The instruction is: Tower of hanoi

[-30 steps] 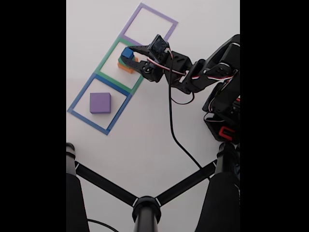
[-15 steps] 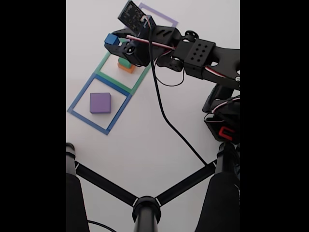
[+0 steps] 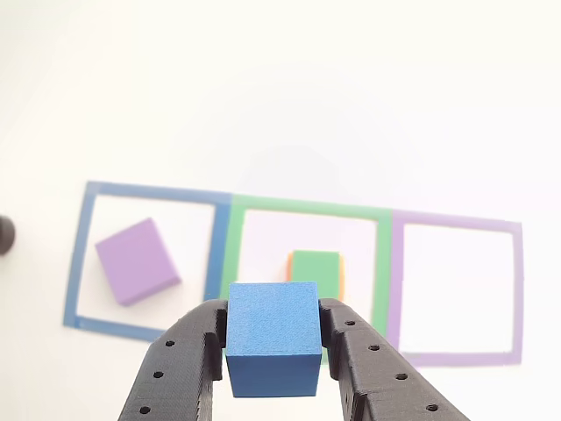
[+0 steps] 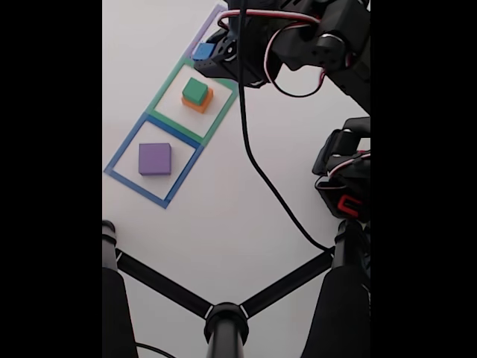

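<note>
My gripper point(image 3: 273, 351) is shut on the small blue block point(image 3: 272, 337) and holds it in the air; in the fixed view the gripper point(image 4: 206, 54) and blue block point(image 4: 202, 51) hang over the near edge of the purple outline. The green block point(image 3: 315, 270) sits on the orange block point(image 3: 343, 274) inside the green outline point(image 3: 307, 209); in the fixed view green point(image 4: 195, 90) rests on orange point(image 4: 198, 102). The purple block point(image 3: 138, 260) lies alone in the blue outline point(image 3: 149, 193), and the fixed view shows it point(image 4: 154, 158) too.
The purple outline point(image 3: 456, 224) has nothing inside it. A black tripod stand point(image 4: 223, 317) spreads across the bottom of the fixed view. A black cable point(image 4: 261, 171) trails from the arm over the white table. The arm's base point(image 4: 346, 179) stands at the right.
The gripper lifted the blue block off the green and orange stack and carried it up and toward the purple outline. The green block's top is now uncovered.
</note>
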Motion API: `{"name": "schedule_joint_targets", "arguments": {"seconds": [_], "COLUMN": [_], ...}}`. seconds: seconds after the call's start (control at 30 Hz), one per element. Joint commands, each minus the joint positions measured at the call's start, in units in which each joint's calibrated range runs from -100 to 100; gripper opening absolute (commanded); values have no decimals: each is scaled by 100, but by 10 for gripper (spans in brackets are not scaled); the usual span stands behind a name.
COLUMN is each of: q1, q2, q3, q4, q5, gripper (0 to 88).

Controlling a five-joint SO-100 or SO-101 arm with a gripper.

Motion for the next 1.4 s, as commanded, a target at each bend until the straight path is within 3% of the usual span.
{"name": "schedule_joint_targets", "arguments": {"seconds": [0.0, 0.43, 0.63, 0.77, 1.03, 1.37], "q1": [-250, -959, -1165, -1241, -1470, -1622], "q2": [-298, -666, -891, -1171, -1003, 1064], "q3": [-672, -581, 700, 2390, 5671, 7134], "q4": [494, 591, -405, -1870, -6127, -10214], "q5": [0, 0, 0, 0, 0, 0], "gripper": [21, 19, 21, 23, 25, 29]}}
